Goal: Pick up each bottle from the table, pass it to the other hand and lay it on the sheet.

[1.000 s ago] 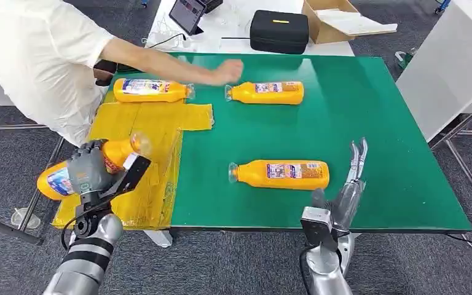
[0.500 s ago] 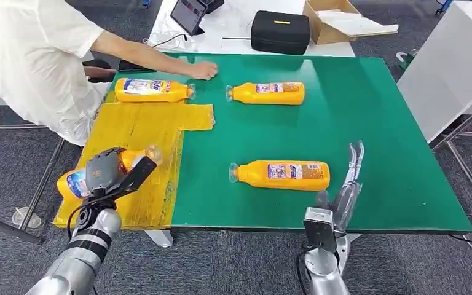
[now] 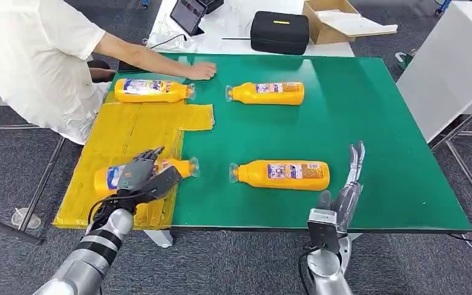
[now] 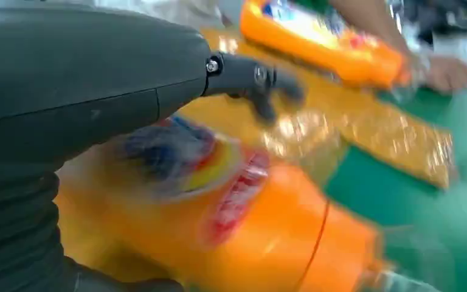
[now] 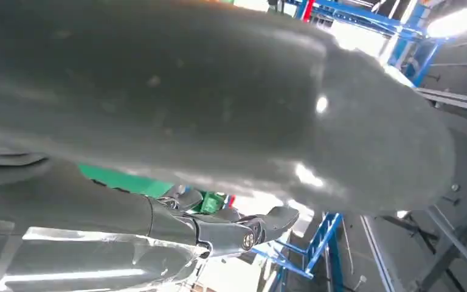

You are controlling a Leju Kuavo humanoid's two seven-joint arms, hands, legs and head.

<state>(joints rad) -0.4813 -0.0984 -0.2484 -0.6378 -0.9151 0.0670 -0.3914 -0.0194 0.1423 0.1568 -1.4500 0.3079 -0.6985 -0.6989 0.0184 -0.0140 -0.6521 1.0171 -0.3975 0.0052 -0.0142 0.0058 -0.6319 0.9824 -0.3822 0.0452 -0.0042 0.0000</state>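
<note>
While the left hand (image 3: 140,177) lies over a bottle (image 3: 112,177) at lower left of the head view, that bottle is on its side on the yellow sheet (image 3: 136,130), cap end sticking out past the sheet's right edge over the green table (image 3: 369,110). Fingers are opened out over the bottle's middle; the left wrist view (image 4: 67,91) is blurred but shows the thumb and a dark finger (image 4: 261,82) arched over the orange body (image 4: 249,231), and the hand has opened and is letting go of it.

Right hand (image 3: 350,178) at lower right, near the table's front edge, fingers straight and pointing toward frame top, nothing in it, just right of a second bottle (image 3: 281,174) lying mid-frame on the green, not touching.

Third bottle (image 3: 265,93) lies on the green at upper centre. Fourth bottle (image 3: 152,90) lies at upper left along the sheet's far edge. A person's hand (image 3: 200,70) rests on the table just beyond its cap end, arm coming from the upper left.
</note>
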